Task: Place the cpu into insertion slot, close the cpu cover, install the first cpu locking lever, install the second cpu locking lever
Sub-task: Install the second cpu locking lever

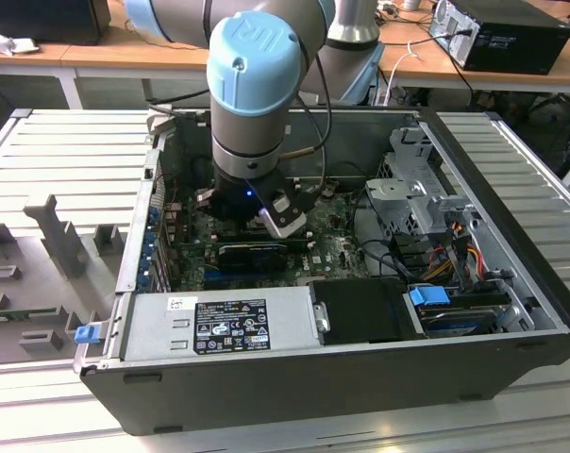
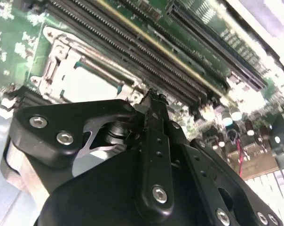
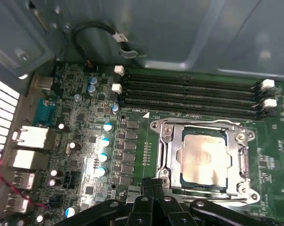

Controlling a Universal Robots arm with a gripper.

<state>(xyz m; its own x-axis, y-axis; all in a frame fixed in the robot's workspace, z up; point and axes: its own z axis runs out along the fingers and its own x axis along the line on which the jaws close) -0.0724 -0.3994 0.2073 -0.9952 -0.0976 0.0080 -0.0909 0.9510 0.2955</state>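
Inspection of the open computer case (image 1: pixel 266 377) finds the arm (image 1: pixel 257 94) reaching down into it from above, its gripper (image 3: pixel 153 186) hovering low over the green circuit board (image 3: pixel 81 141). In the first wrist view the black finger links converge and the tips appear pressed together with nothing between them; the jaws read as closed and empty. The second wrist view shows the same gripper (image 2: pixel 153 101) with its fingers meeting at a single point just above the board.

The cpu (image 3: pixel 203 157) lies flat inside the insertion slot (image 3: pixel 177 181), square to it. Its face is pale silver-beige metal, smooth and reflective, with a bright glare patch across the middle. A dark border of socket shows around its edges.

The cpu cover (image 3: pixel 168 150) lies down over the chip: a thin silver frame whose large cut-out exposes the chip's face, with shaped corners and screw heads at each corner. Whether it is latched cannot be judged. In the second wrist view the cover (image 2: pixel 62 61) appears as a bright metal frame around a washed-out pale centre, at about 10 o'clock from the fingertips.

From the socket, the four long black memory slots (image 3: pixel 193 96) run at 12 o'clock, and the row of blue-topped capacitors (image 3: pixel 104 141) stands at 9 o'clock. The gripper tips sit at the socket's 7 o'clock corner, just beside the cover's edge; contact cannot be confirmed.
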